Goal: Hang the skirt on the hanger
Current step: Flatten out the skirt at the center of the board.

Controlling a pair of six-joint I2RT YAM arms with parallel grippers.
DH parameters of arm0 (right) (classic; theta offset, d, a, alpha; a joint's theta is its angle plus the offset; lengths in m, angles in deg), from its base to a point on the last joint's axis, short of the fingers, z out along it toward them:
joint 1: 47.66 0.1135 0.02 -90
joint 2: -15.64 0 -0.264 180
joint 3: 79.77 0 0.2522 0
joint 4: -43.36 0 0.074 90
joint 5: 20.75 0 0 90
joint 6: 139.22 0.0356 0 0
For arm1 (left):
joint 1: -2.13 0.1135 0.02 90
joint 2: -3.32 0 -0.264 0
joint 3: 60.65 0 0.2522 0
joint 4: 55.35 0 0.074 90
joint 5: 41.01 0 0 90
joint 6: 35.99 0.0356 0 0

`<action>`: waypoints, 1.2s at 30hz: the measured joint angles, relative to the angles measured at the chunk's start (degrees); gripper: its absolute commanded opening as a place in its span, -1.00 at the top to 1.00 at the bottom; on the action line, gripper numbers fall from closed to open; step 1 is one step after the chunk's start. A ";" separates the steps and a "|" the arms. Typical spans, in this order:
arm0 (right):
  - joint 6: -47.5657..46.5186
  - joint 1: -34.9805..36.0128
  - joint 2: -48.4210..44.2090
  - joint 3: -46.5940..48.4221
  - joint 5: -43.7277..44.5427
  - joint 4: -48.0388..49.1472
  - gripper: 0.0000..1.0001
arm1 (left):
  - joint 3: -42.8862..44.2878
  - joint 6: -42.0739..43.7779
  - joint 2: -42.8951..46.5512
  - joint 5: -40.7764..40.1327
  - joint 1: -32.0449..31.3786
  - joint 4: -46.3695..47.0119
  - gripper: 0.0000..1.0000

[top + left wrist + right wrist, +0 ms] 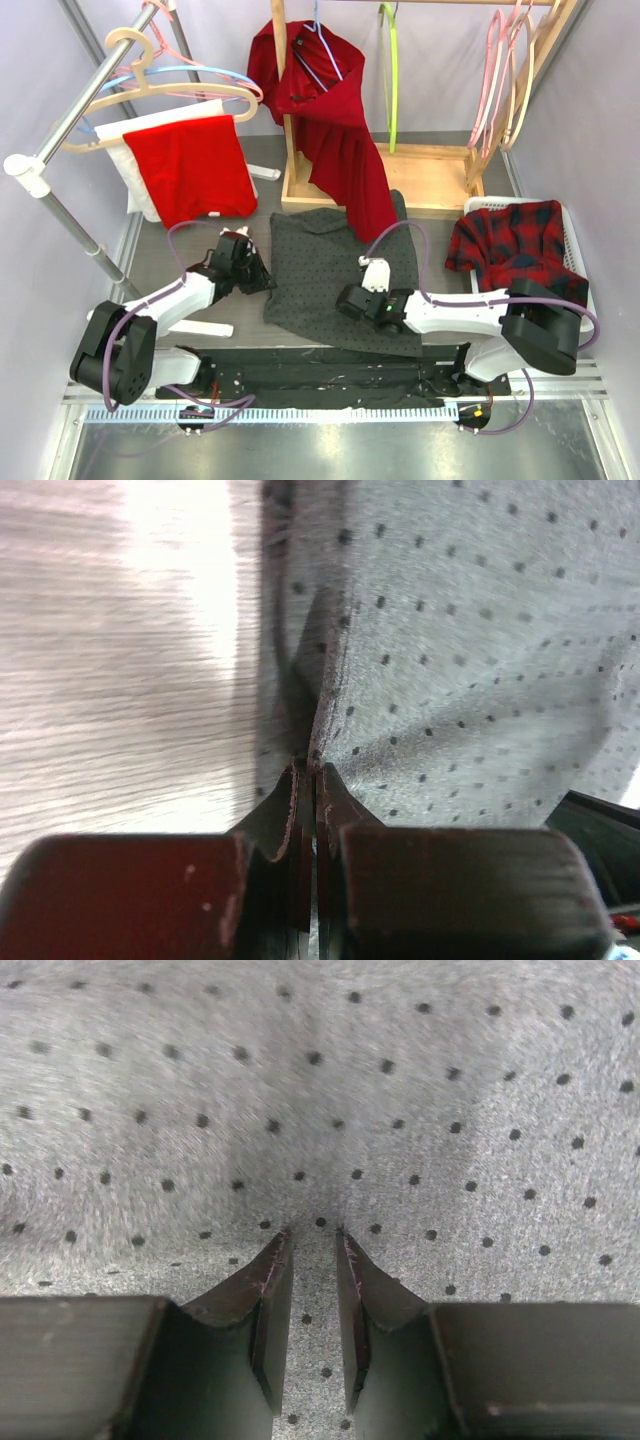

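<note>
Dotted grey skirt, spread flat on the table at centre of the top view. Left gripper, closed tight on a pinch of the skirt's left edge. Right gripper, jaws narrowly parted, tips pressed into the cloth just right of centre.

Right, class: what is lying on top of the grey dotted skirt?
A red garment drapes over the skirt at its far edge; the right gripper presses onto the skirt's surface; the left gripper pinches its left edge. Anything beneath is hidden.
</note>
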 measured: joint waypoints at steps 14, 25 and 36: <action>3.96 -0.11 -3.69 -2.58 0.39 0.66 0.22 | 1.62 1.38 0.35 -2.21 0.61 -3.76 -0.55; -2.78 -2.01 -11.65 7.15 0.76 -7.72 -0.45 | 10.82 1.95 12.59 -5.60 0.70 -13.90 -0.99; -27.04 -20.83 -18.97 39.50 4.74 -14.36 -0.88 | 11.85 3.74 17.14 -6.08 0.76 -16.87 -1.00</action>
